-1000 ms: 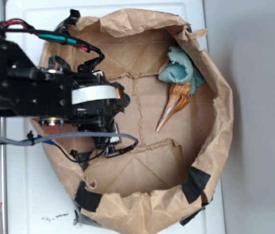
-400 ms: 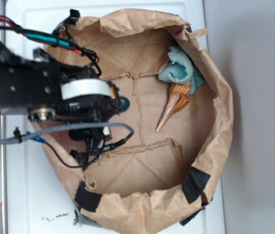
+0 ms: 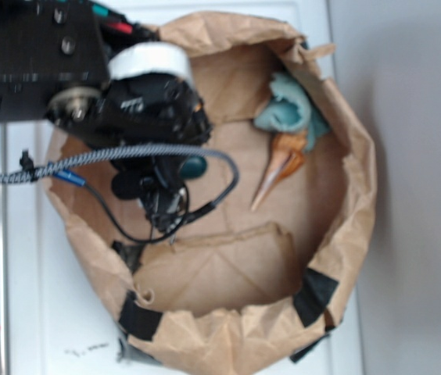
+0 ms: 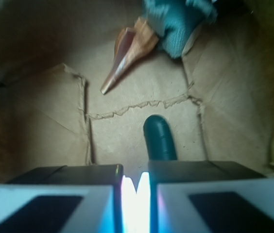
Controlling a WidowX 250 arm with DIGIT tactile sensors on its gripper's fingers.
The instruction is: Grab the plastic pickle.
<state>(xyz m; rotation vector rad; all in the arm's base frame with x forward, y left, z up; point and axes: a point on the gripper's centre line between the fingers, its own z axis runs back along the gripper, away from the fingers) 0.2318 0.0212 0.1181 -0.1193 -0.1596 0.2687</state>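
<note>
- The plastic pickle (image 3: pixel 194 166) is mostly hidden under the arm in the exterior view.
- In the wrist view, its near end disappears behind the tool (image 4: pixel 136 182).
- The cloth (image 4: pixel 178 22) is cropped at the top edge.

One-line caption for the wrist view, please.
Wrist view inside a paper bag: plastic pickle lies just ahead of the gripper, cone shell and teal cloth beyond.
</note>
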